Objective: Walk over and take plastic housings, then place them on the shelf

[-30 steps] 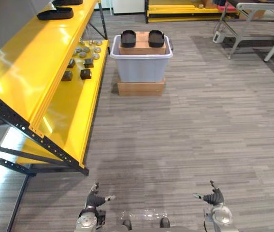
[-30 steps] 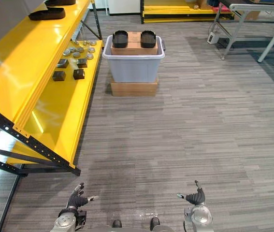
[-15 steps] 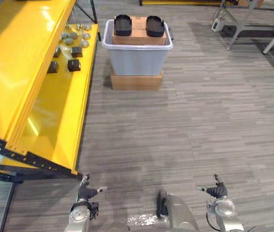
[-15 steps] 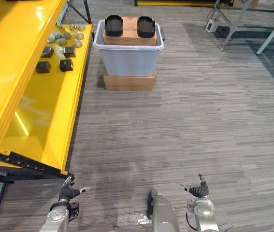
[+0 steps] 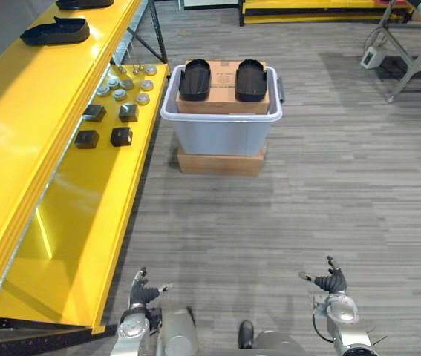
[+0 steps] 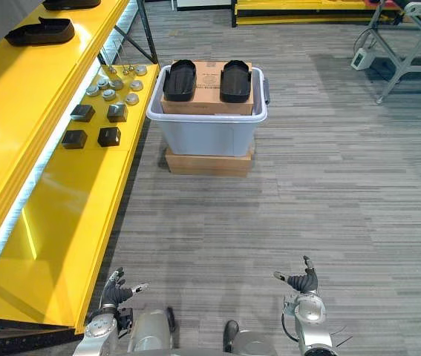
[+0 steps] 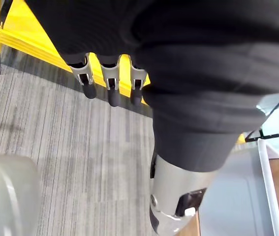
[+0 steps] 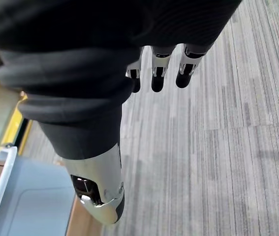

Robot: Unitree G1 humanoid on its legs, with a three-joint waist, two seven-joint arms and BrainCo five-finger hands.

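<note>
Two black plastic housings (image 5: 194, 79) (image 5: 251, 79) lie side by side on a cardboard box (image 5: 221, 87) inside a pale grey bin (image 5: 221, 122) ahead on the floor. Another black housing (image 5: 56, 32) rests on the upper level of the yellow shelf (image 5: 24, 119) at the left. My left hand (image 5: 142, 294) and right hand (image 5: 333, 282) hang low near the bottom edge, both open with relaxed fingers (image 7: 110, 88) (image 8: 157, 73) and empty, well short of the bin.
The bin stands on a flat cardboard box (image 5: 220, 162). Small dark blocks (image 5: 105, 124) and round metal parts (image 5: 125, 83) lie on the shelf's lower level (image 5: 84, 222). A grey table frame (image 5: 410, 44) stands far right, a yellow pallet rack (image 5: 307, 11) at the back.
The camera has advanced and swung, so the bin and shelf look nearer. Both hands stay low, open and empty.
</note>
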